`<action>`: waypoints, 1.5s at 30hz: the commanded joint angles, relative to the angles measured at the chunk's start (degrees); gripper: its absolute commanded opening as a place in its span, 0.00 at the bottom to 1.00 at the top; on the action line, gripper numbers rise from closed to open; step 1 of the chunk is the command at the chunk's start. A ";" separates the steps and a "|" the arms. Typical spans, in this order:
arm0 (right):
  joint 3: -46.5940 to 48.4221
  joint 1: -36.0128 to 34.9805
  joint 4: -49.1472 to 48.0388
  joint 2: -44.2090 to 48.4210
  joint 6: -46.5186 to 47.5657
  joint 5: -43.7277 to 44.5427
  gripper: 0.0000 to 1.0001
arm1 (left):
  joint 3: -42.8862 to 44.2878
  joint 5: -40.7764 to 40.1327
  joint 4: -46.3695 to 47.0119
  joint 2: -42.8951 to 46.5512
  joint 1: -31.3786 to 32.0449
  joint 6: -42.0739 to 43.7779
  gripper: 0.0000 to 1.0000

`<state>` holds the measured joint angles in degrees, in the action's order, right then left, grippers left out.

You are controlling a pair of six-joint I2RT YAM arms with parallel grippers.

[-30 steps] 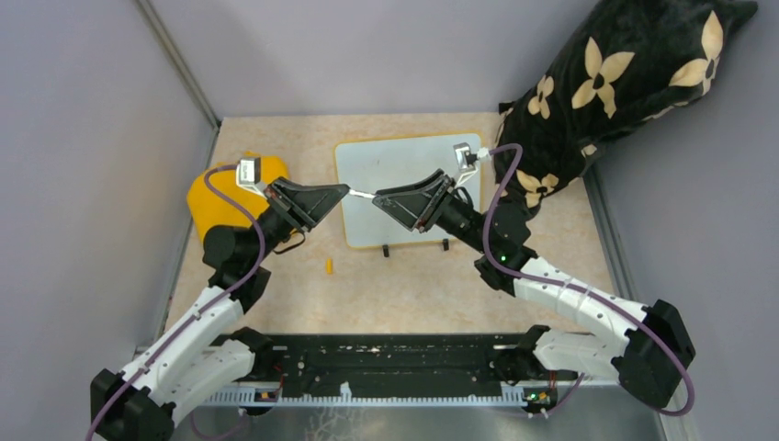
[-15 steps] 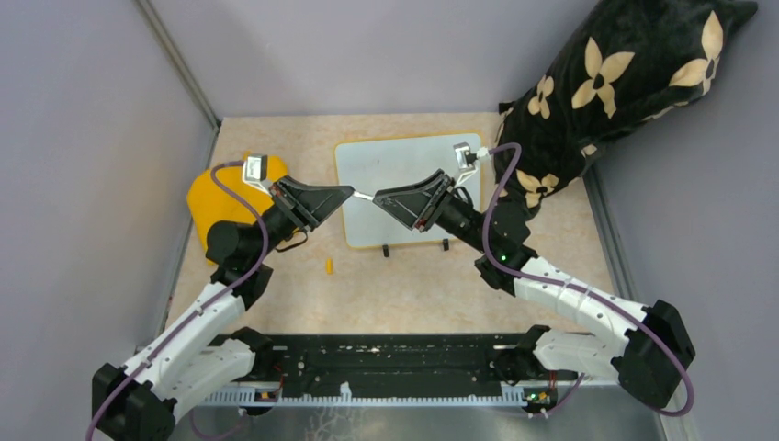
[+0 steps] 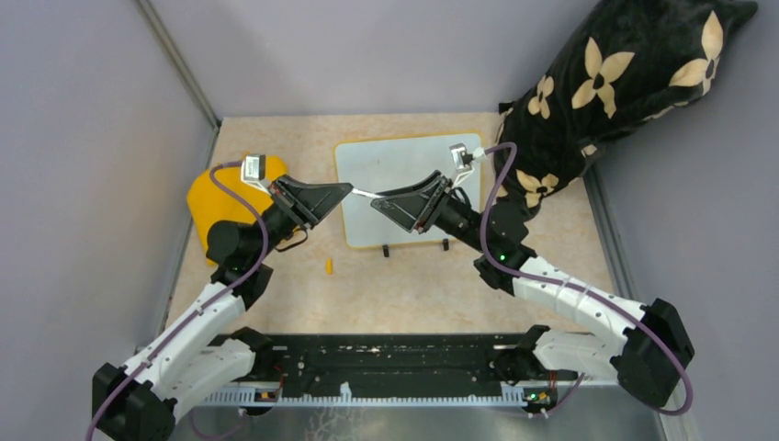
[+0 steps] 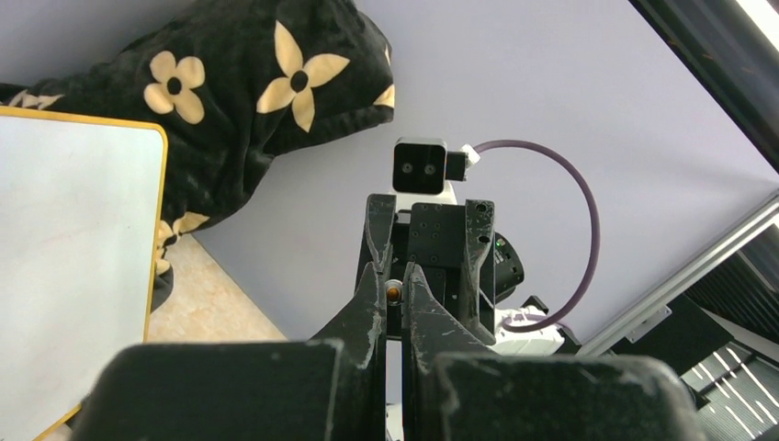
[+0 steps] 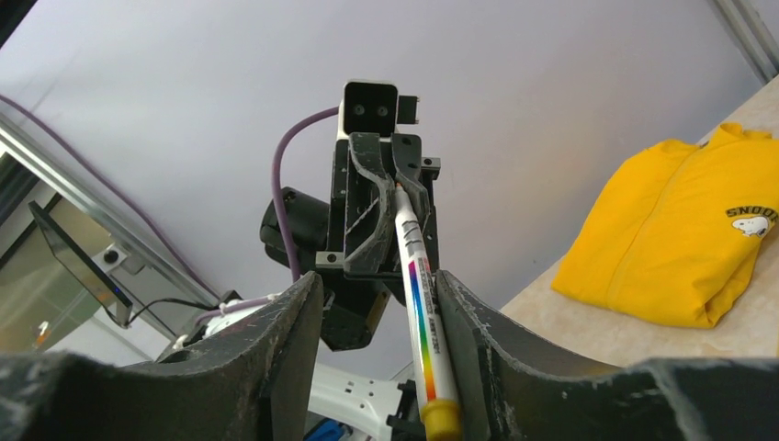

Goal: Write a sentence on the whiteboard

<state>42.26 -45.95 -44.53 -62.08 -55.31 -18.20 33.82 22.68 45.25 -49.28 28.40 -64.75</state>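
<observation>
Beige tabletop, whiteboard mid-table. Both my arms reach inward, meeting over its left half — left claw pinched on the marker, right claw spread loosely around it.

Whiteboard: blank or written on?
Blank where visible. The whiteboard shows plain white, with no orange strokes, in the top and left wrist views; its near part is partly hidden.

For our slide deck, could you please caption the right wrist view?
Left gripper pinches the far end of a rainbow-striped marker resting inside the open right gripper.
</observation>
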 commanded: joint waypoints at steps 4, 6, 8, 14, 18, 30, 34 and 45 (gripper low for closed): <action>1.51 0.12 -3.99 -0.73 -0.65 -1.05 0.49 | -0.17 -2.77 1.85 1.23 -0.11 -0.90 0.00; 1.59 0.08 -4.31 -0.84 -0.87 -1.05 0.49 | -0.12 -2.43 1.80 1.07 -0.10 -0.90 0.00; 1.60 0.07 -4.47 -0.84 -0.86 -0.76 0.48 | -0.34 -2.02 1.85 0.94 -0.15 -0.98 0.00; 1.11 0.07 -4.86 -0.54 -1.04 1.02 0.47 | -1.47 -1.71 2.11 0.89 -0.13 -1.77 0.00; 1.25 0.08 -5.00 -0.83 -1.11 1.21 0.47 | -1.81 -1.42 2.39 0.54 -0.14 -2.25 0.00; 1.51 0.08 -6.34 -2.39 -2.29 0.96 0.45 | -2.97 -2.47 3.68 -0.01 0.33 -3.51 0.00; 1.51 0.08 -6.78 -2.90 -2.70 0.92 0.40 | -3.16 -3.23 3.67 0.13 0.42 -3.54 0.00; 1.36 0.07 -7.45 -3.56 -3.23 1.50 0.27 | -3.93 -4.51 3.49 0.21 0.89 -3.46 0.00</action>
<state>42.26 -45.93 -47.16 -65.49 -57.71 -16.58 30.92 19.44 47.68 -49.32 28.88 -68.45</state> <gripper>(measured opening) 0.281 0.029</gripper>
